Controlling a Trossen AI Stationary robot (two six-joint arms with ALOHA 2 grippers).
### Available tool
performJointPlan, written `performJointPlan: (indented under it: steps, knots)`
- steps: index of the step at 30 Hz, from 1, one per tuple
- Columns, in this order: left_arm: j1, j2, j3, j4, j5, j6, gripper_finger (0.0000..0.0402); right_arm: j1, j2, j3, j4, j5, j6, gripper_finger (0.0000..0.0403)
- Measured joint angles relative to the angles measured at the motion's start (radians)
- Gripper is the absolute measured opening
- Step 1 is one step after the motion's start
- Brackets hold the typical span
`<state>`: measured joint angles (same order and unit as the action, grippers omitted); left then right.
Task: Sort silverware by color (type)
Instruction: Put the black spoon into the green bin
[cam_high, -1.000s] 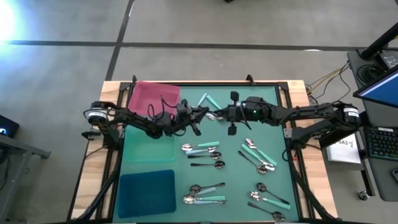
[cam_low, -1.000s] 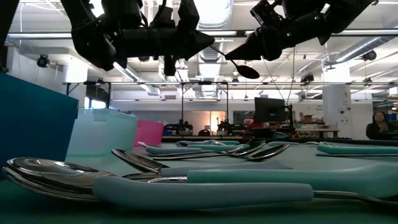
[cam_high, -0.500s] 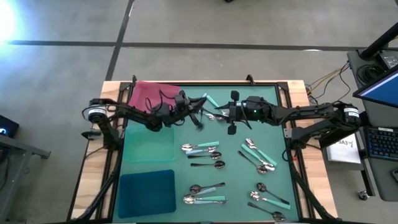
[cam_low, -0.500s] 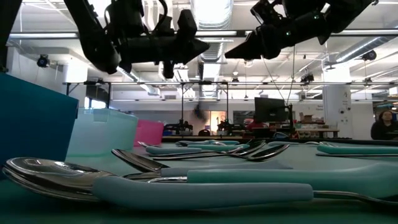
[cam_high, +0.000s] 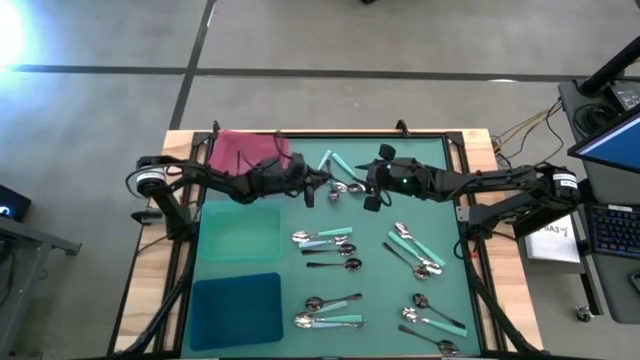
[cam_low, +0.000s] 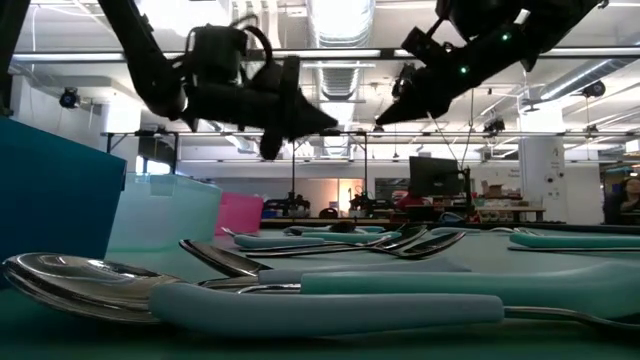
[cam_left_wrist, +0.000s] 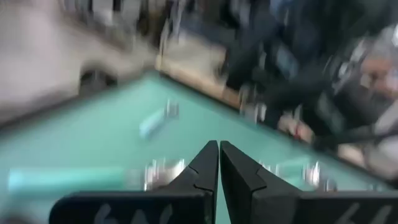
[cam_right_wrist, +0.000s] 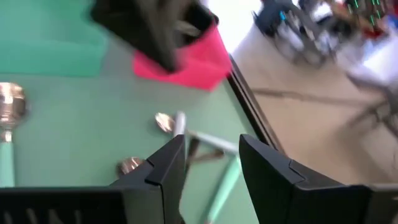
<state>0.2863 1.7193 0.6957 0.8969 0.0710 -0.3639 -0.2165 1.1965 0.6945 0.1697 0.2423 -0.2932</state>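
Note:
The silverware lies spread over the green mat: teal-handled and dark-handled spoons at the middle (cam_high: 325, 240), at the right (cam_high: 415, 250) and near the front (cam_high: 330, 320). A few more lie at the far middle (cam_high: 340, 165), also in the right wrist view (cam_right_wrist: 165, 121). Both grippers hang above the far middle of the mat, tips facing each other. My left gripper (cam_high: 320, 181) (cam_left_wrist: 219, 149) is shut with nothing between its fingers. My right gripper (cam_high: 360, 187) (cam_right_wrist: 211, 146) is open, with nothing between its fingers.
A pink tray (cam_high: 245, 150) stands at the far left, a pale green tray (cam_high: 240, 232) in front of it and a blue tray (cam_high: 235, 305) at the near left. The wooden table edge (cam_high: 480, 140) frames the mat. People show in the room behind.
My right gripper has opened, and the dark spoon that hung from its tips over the mat no longer shows there. My left gripper has come down lower and its tip has dipped. My right gripper has tipped down too.

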Motion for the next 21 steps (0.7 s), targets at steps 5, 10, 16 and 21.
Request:
performJointPlan:
  steps: [5, 10, 16, 21]
  knots:
    - [0.0, 0.001, 0.073, -0.356, 0.002, 0.008, 0.0007, -0.002, 0.0, 0.0, -0.082, 0.049, 0.11, 0.0144]
    - [-0.006, 0.025, 0.218, -0.695, 0.002, 0.104, 0.0042, -0.006, 0.0, 0.0, -0.157, 0.049, 0.175, 0.0144]
    - [-0.018, 0.056, 0.372, -0.963, 0.002, 0.194, 0.0093, -0.065, 0.0, 0.0, -0.342, 0.168, 0.355, 0.0144]
    - [-0.018, 0.057, 0.377, -0.976, 0.007, 0.223, 0.011, -0.205, 0.0, 0.0, -0.564, 0.17, 0.527, 0.0144]
